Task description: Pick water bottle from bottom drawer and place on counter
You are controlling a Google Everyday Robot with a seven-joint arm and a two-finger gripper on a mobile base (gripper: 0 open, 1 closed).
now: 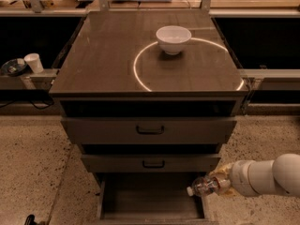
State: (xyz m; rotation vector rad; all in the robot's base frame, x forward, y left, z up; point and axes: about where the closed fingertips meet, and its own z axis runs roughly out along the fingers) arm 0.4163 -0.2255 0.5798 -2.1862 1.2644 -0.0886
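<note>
The counter is a dark brown, glossy square top. It is well above the hand and mostly to its left. The hand is low at the right, just beside the open bottom drawer, and it is closed around the water bottle. Only one thing stands directly on the counter: a white bowl, upright, far above the hand and a little left of it. A bright ring reflection lies on the surface, and the bowl stands on its far arc.
</note>
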